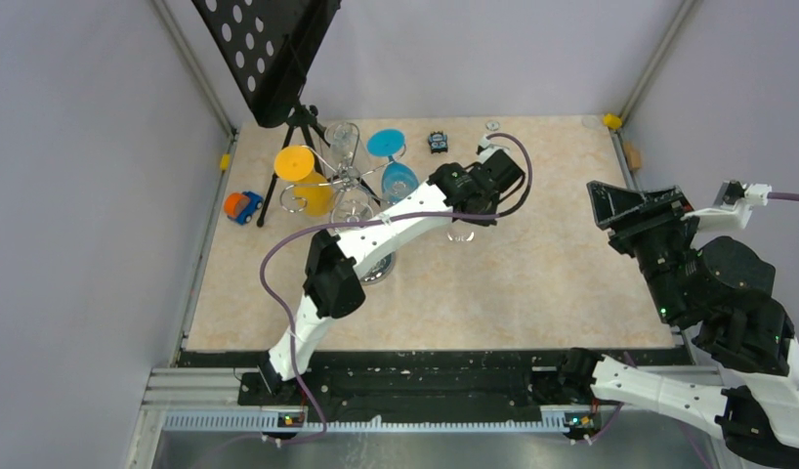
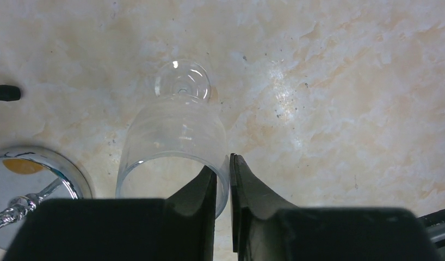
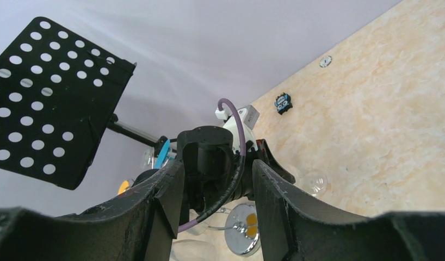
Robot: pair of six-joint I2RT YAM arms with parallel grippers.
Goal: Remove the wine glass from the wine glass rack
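Pinching the rim of the glass (image 2: 174,136) with the left gripper (image 2: 223,166), off the rack (image 1: 349,181), standing mid-frame on the table (image 1: 552,293). Seemingly the set-down step: next, release gently and lift straight up. With right gripper (image 3: 217,163) half open, idle at far right.

Your left arm (image 1: 376,230) reaches forward from its base, elbow bent, wrist turned down toward the bench. Your left pincer (image 2: 223,182) is almost closed, its two fingers (image 2: 198,190) pinching the rim wall of the wine glass (image 2: 174,136). Your right arm (image 1: 728,293) sits folded and raised, well to the right of that pincer. Your right pincer (image 3: 218,166) points toward the left arm, fingers about half open.
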